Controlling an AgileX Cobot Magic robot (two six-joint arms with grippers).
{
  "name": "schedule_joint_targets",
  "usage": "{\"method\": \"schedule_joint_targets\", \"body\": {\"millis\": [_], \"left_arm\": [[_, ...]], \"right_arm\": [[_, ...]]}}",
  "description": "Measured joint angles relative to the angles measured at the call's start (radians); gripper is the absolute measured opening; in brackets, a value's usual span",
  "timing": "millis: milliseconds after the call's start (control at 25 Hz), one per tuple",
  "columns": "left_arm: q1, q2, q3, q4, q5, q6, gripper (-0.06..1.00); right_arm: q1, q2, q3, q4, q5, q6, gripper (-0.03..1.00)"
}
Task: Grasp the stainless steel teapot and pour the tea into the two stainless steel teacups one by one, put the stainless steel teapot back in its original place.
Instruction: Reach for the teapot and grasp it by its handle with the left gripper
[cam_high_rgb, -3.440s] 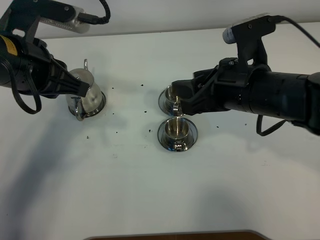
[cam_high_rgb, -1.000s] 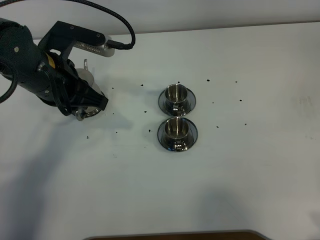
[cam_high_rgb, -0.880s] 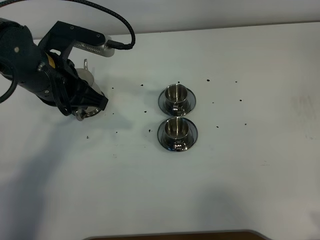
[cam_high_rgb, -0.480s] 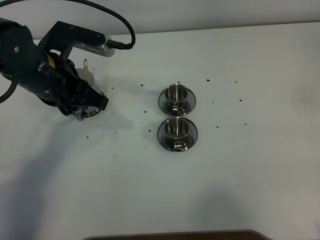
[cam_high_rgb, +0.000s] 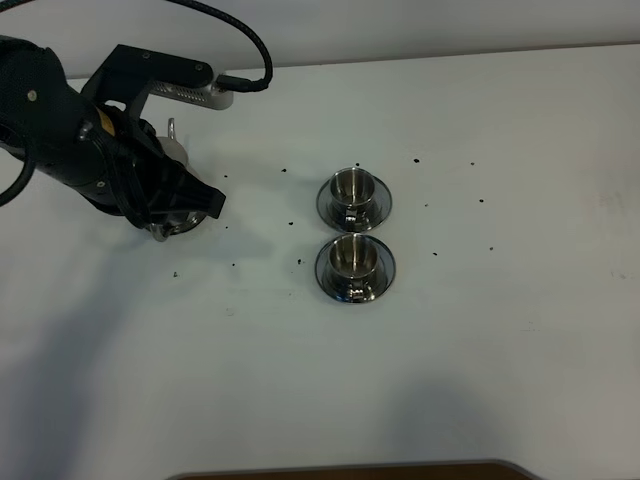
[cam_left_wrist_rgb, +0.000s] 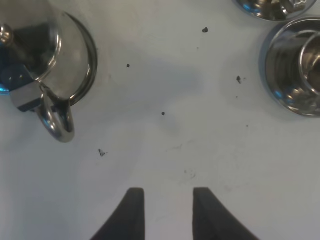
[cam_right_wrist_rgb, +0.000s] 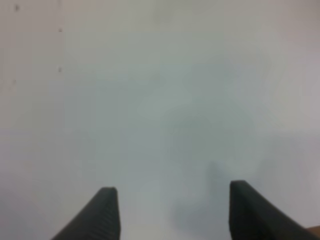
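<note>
Left gripper (cam_left_wrist_rgb: 165, 217): two dark fingers a modest gap apart, nothing between them, hanging over bare white surface (cam_left_wrist_rgb: 165, 150) just beside the teapot.

Teapot (cam_left_wrist_rgb: 42, 55): shiny rounded steel, lid with small knob (cam_left_wrist_rgb: 5, 35), standing upright on a flat round steel disc (cam_left_wrist_rgb: 93, 62) whose rim shows as a ring around its base. Loop handle (cam_left_wrist_rgb: 57, 120) sticks out over the disc's edge towards the gripper. In the high view the left arm covers most of the pot; thin spout (cam_high_rgb: 172, 127) points to the far edge, handle to the near edge, so the long axis runs far to near.

Dark specks (cam_left_wrist_rgb: 102, 152): scattered over the surface between pot and cups.

Cups, two: far cup (cam_high_rgb: 353, 187) and near cup (cam_high_rgb: 355, 258), small, shiny steel, each upright on its own round saucer, the saucers just beside each other, well apart from the pot. Contents cannot be told.

Right gripper (cam_right_wrist_rgb: 172, 215): fingers spread wide, empty, over bare surface.
</note>
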Motion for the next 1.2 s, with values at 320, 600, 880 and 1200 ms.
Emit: {"method": "schedule_joint_targets", "body": {"millis": [320,600,880,1200], "left_arm": [[0.0,0.001,0.022,0.0,-0.015,0.0,0.29],[0.0,0.001,0.022,0.0,-0.037,0.0,0.29],[0.0,0.001,0.022,0.01,-0.067,0.0,0.29],[0.0,0.001,0.022,0.024,-0.078,-0.005,0.29]], "right_arm": [[-0.021,-0.11,0.001,0.0,0.002,0.0,0.48],[-0.021,-0.158,0.001,0.0,0.003,0.0,0.48],[0.045,-0.16,0.001,0.001,0.003,0.001,0.48],[0.153,-0.16,0.001,0.001,0.003,0.001,0.48]]}}
